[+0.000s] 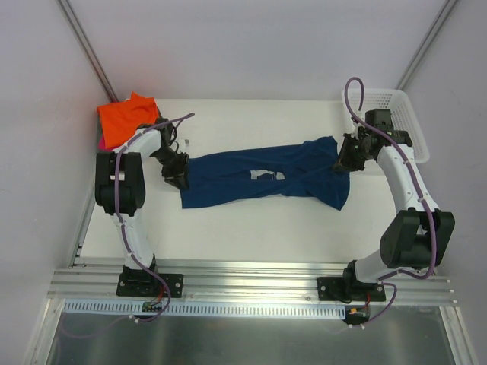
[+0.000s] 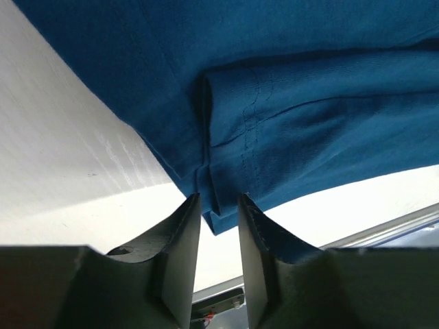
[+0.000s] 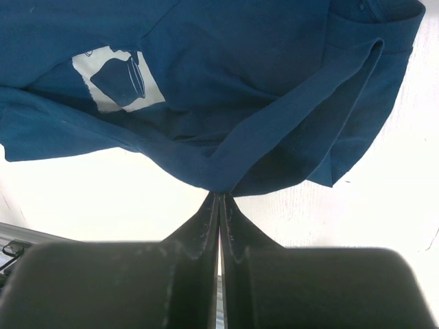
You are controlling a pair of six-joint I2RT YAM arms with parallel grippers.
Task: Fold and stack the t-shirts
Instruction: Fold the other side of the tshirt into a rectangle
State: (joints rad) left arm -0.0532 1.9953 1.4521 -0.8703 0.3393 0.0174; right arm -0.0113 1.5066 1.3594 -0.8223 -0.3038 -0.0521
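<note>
Left gripper (image 2: 218,199): fingers (image 2: 180,240) parted by a narrow gap, with the stitched hem corner of the navy t-shirt (image 2: 288,103) dipping just into its mouth, not visibly squeezed. Right gripper (image 3: 219,195): fingers (image 3: 202,226) pressed tight together, pinching a fold of the same shirt at the tips, cloth gathered to that point.

Navy t-shirt stretched long and crumpled across the table (image 1: 266,228), one gripper at each end, pale square print (image 1: 266,176) near its middle, facing up.

Beyond the shirt's left end, toward the far corner: folded orange t-shirt (image 1: 128,118), well apart from it, a sliver of pink cloth (image 1: 101,142) under its edge, left arm (image 1: 122,190) crossing between orange and navy.

Beyond the shirt's right end: white lattice basket (image 1: 380,92), partly hidden by the right arm (image 1: 403,182) reaching across its near side.
</note>
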